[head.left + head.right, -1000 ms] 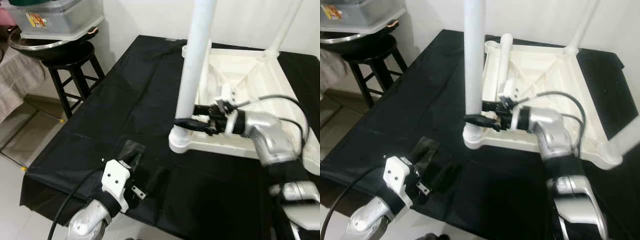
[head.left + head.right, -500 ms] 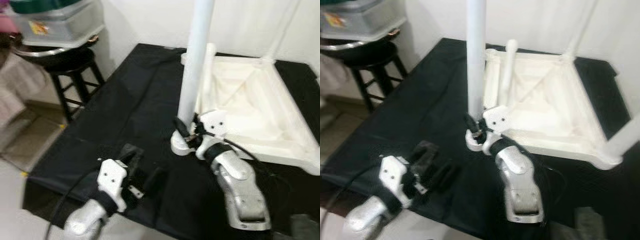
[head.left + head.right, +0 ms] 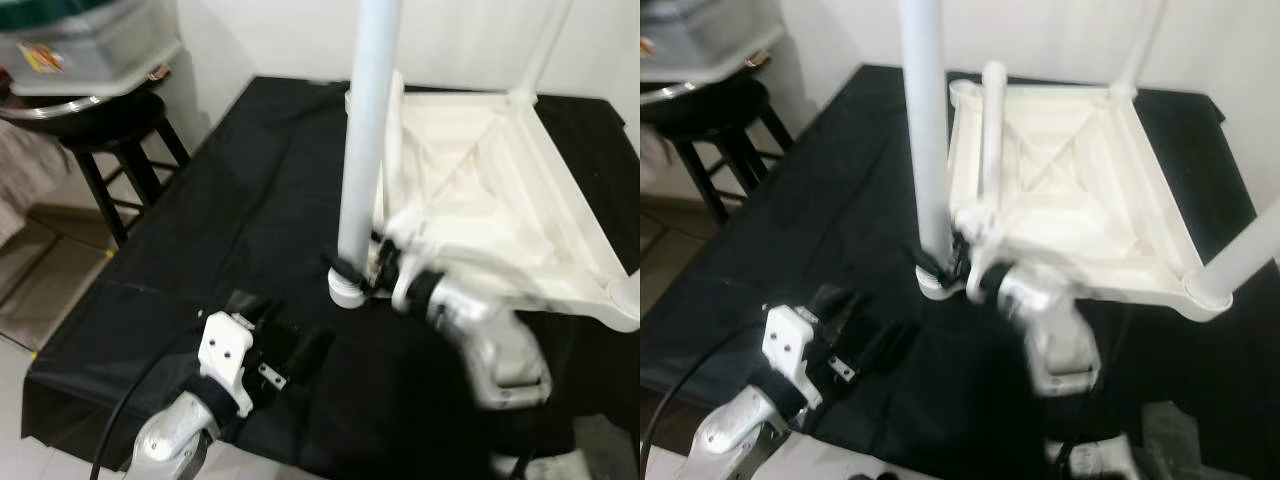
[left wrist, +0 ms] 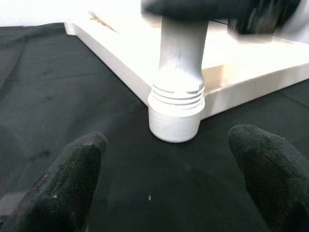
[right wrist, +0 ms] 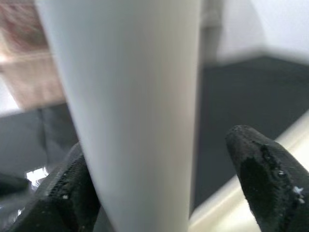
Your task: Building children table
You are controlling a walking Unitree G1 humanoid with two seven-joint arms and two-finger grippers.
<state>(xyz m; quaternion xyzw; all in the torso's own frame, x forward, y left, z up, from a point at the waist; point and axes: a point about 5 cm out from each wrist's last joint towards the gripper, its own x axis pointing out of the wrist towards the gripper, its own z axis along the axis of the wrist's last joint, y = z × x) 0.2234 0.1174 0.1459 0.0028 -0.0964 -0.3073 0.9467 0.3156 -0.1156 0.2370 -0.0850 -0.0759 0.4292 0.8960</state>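
One white plastic children's table [image 3: 480, 190], upturned on a black cloth [image 3: 250, 200], ribbed underside up. Three upright legs, long axes vertical; nearest leg [image 3: 365, 130] seated in a corner socket [image 4: 175, 113], threaded rings seen from the left wrist. Right gripper [image 3: 362, 268] at that leg's base, fingers [image 5: 263, 179] parted around it. Left gripper [image 3: 290, 345] held above the cloth, spread wide, empty.
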